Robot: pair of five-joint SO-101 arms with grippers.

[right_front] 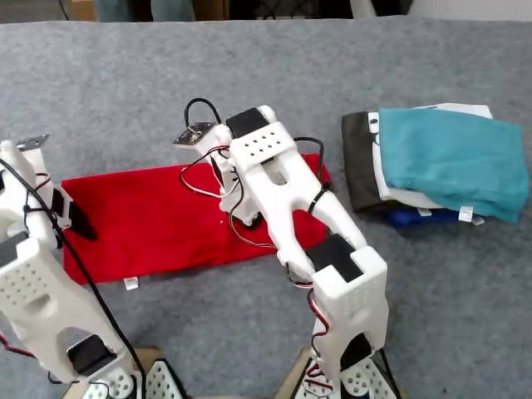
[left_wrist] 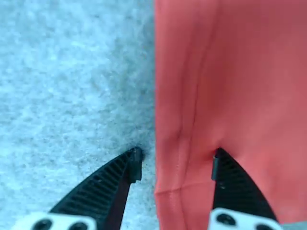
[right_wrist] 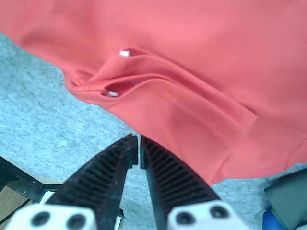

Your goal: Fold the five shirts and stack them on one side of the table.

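Grey felt table (right_front: 125,83) holds the red shirt (right_front: 150,220), a long flat strip left of centre, close to the stack of folded shirts (right_front: 449,162) at the right. My left gripper (left_wrist: 177,159) is spread wide and empty astride the strip's end edge. My right gripper (right_wrist: 139,143) is pinched together on nothing beside a rumpled edge, so I'd open it, catch every layer and fold squarely.

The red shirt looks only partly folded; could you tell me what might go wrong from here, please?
1. The left claw is open astride the edge of the red shirt, one side on the bare table; closing may catch a single layer or miss.
2. The right claw is shut beside bunched fabric; folding over that could leave a lumpy fold.
3. The stack of folded shirts lies close to the red shirt's end; a swinging arm might nudge it.
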